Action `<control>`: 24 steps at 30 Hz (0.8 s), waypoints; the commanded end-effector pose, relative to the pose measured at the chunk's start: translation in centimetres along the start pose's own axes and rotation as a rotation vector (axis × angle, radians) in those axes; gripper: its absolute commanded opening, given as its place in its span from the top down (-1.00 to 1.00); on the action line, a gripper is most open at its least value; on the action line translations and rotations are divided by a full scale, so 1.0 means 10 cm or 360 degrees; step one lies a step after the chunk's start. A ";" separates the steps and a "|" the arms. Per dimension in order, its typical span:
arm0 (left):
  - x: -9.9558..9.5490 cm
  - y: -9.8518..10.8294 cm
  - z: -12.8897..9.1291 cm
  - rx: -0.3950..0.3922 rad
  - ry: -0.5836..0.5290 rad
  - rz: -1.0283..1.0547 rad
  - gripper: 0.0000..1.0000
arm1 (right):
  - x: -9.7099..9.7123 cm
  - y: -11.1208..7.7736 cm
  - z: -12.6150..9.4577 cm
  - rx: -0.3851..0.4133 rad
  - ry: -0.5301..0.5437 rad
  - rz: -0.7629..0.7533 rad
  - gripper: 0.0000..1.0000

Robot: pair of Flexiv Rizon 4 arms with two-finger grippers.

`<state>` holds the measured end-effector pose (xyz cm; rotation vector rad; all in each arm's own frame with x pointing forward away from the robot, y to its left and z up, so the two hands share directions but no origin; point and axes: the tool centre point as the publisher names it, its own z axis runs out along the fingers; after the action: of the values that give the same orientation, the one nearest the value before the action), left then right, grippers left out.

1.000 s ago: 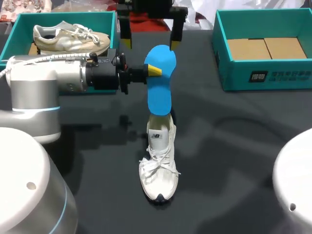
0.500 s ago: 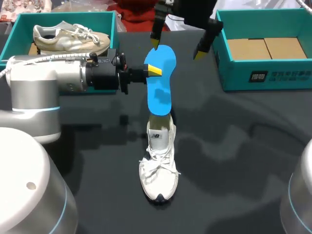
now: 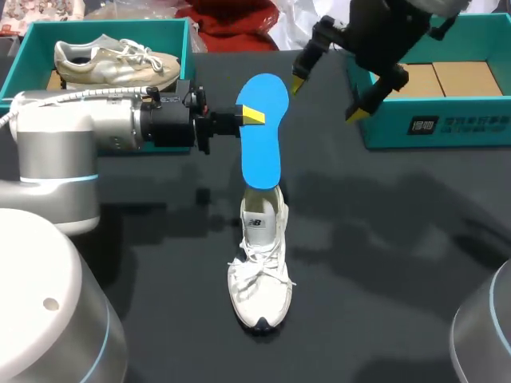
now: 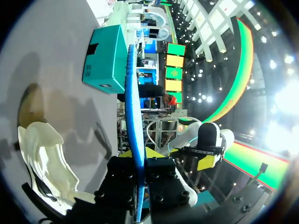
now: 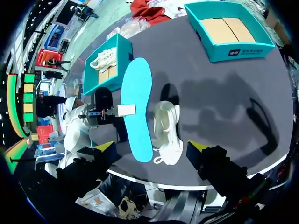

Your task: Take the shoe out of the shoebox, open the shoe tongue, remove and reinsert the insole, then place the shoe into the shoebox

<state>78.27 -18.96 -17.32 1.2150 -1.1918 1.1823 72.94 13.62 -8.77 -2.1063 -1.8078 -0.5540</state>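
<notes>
left pincer (image 3: 251, 116): clamped on insole edge, above shoe
insole (image 3: 262, 140): blue, upright, lower end at shoe heel
shoe (image 3: 259, 275): white, on desk (image 3: 399, 239)
right pincer (image 3: 327, 99): wide open, empty, beyond shoe

The right end effector (image 3: 326, 100) has swung from the insole (image 3: 262, 136) toward the empty shoebox (image 3: 447, 124).

The blue foam insole (image 3: 262, 132) in the left tool (image 3: 251, 116) is a plain bright blue. That tool has yellow tips on a black body, and a silver-grey arm (image 3: 72, 128) behind it. Under the insole, the white lace-up sneaker (image 3: 261, 271) stands on the matt black bench (image 3: 383, 255). The right tool (image 3: 326, 97) is black with yellow tips. Beside it, the teal cardboard shoebox (image 3: 463, 124) has tan inserts (image 3: 435, 80). Behind the left tool, a second teal shoebox (image 3: 185, 44) holds a cream sneaker (image 3: 116, 62).
</notes>
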 end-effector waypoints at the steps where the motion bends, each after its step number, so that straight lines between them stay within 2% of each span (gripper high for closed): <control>1: 0.00 0.00 0.00 -0.0002 -0.0003 0.0000 1.00 | -0.13 -0.02 0.08 0.0007 0.0934 -0.0011 -1.00; 10: 0.00 0.00 0.00 -0.0002 -0.0003 0.0000 1.00 | -0.24 0.00 0.21 0.0029 0.1180 -0.0030 -1.00; 24: 0.00 0.00 0.00 -0.0002 -0.0003 0.0000 1.00 | -0.32 0.01 0.41 0.0038 0.1386 -0.0055 -1.00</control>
<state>78.27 -18.97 -17.33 1.2150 -1.1917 1.1822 73.20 12.57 -13.18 -1.7046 -1.5472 -0.9748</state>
